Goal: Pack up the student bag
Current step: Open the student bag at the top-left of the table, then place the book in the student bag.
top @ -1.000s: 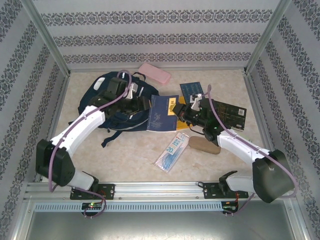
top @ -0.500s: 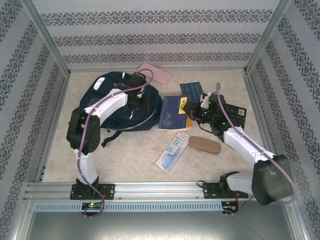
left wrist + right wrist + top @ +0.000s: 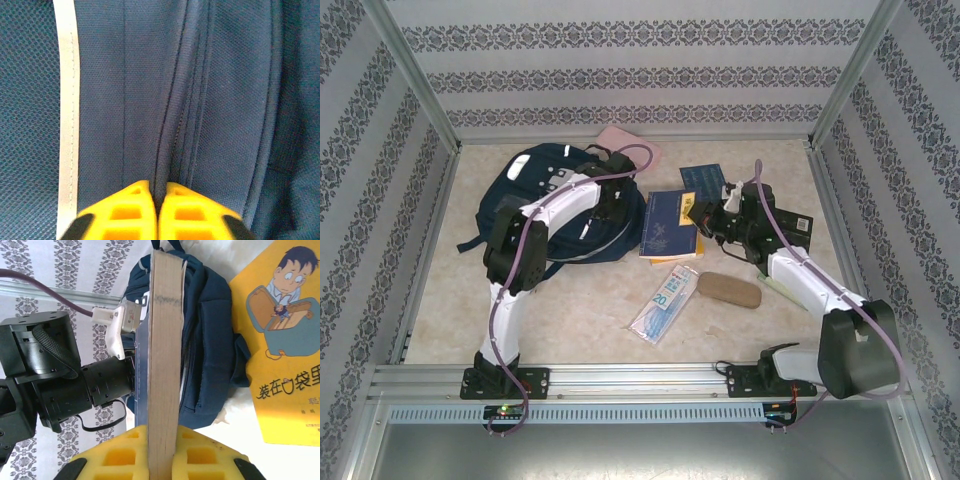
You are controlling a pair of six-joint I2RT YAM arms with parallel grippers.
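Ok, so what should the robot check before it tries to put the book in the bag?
1. Book held tight: the right gripper is clamped on the blue book, which is held flat, cover up. Ok.
2. Bag held: the left gripper is shut, its tips against a seam fold of the student bag. Whether it pinches the fabric: cannot tell.
3. Bag open wide enough: no opening shows along the seams. Cannot tell.
4. Book aimed at the bag: in the right wrist view the bag lies right behind the book. Ok.
5. Path clear: the yellow book lies off to the side. Ok.
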